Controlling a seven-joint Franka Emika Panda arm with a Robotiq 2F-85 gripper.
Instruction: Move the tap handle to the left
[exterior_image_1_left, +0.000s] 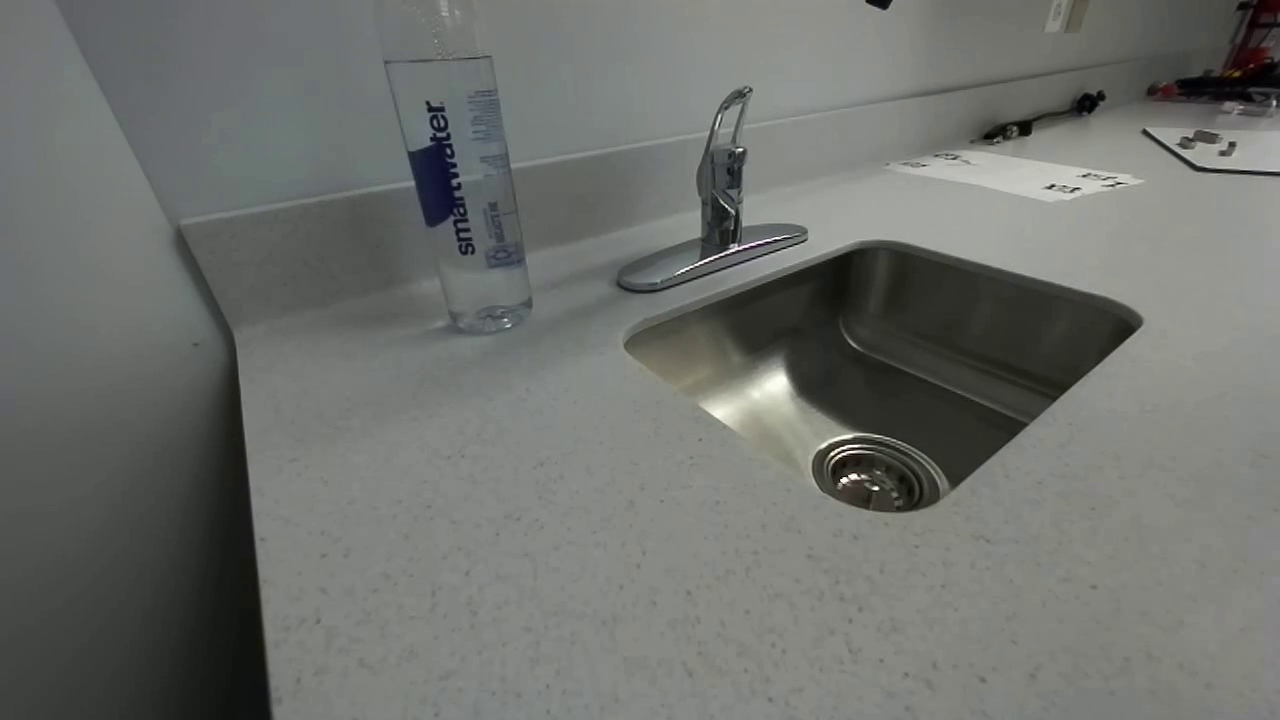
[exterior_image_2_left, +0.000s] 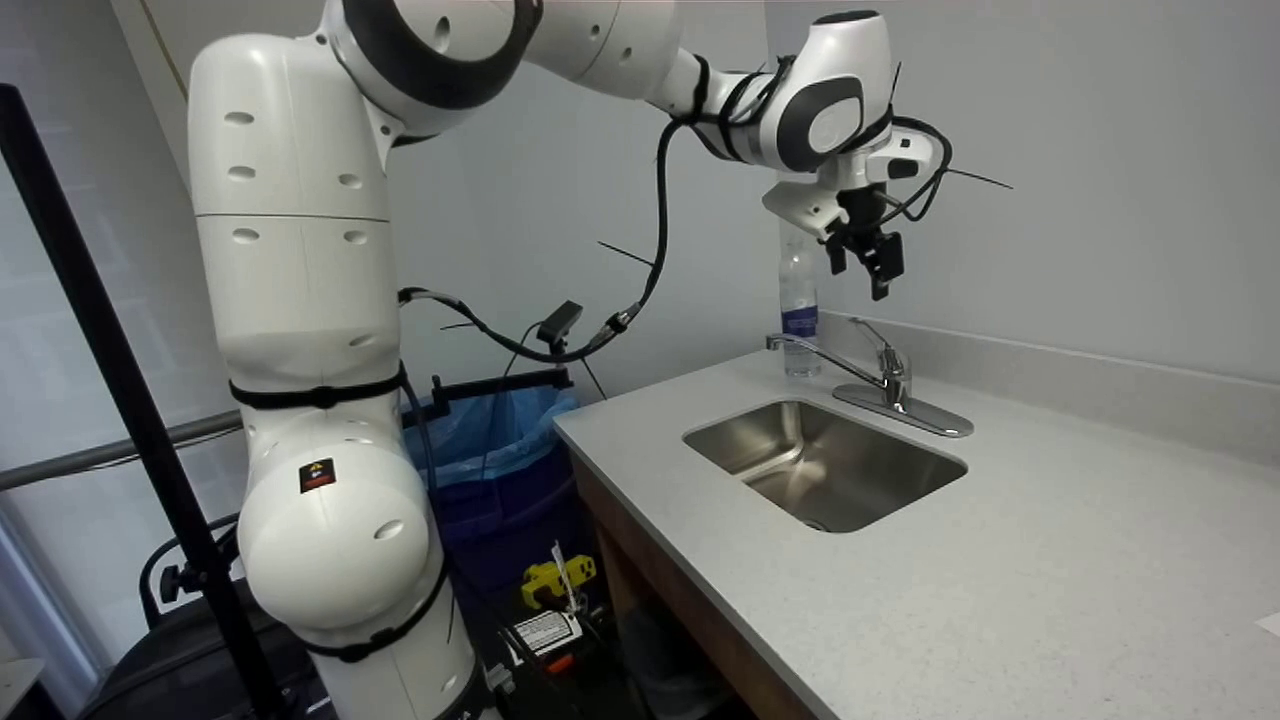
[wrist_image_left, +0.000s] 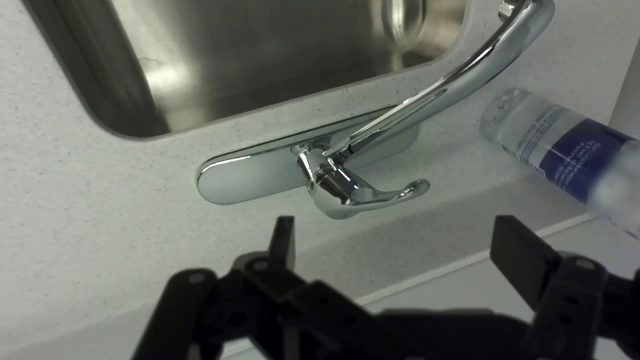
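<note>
The tap handle (wrist_image_left: 395, 198) is a slim chrome lever on top of the short faucet body (wrist_image_left: 332, 187). In the wrist view it points right, toward the bottle. It also shows in both exterior views, as a looped lever (exterior_image_1_left: 737, 97) and as a thin lever rising to the upper left (exterior_image_2_left: 872, 331). My gripper (exterior_image_2_left: 860, 275) is open and empty, in the air above the faucet. In the wrist view its fingertips (wrist_image_left: 395, 222) are wide apart, with the lever just beyond them in the picture and not touched. A black tip (exterior_image_1_left: 879, 3) shows at an exterior view's top edge.
The chrome spout (wrist_image_left: 450, 90) extends from the faucet toward the bottle side. A clear water bottle (exterior_image_1_left: 465, 190) stands upright beside the faucet. The steel sink (exterior_image_2_left: 870, 480) lies in front. A backsplash (exterior_image_2_left: 1100, 375) and wall are behind. Paper sheets (exterior_image_1_left: 1010, 175) lie farther along the counter.
</note>
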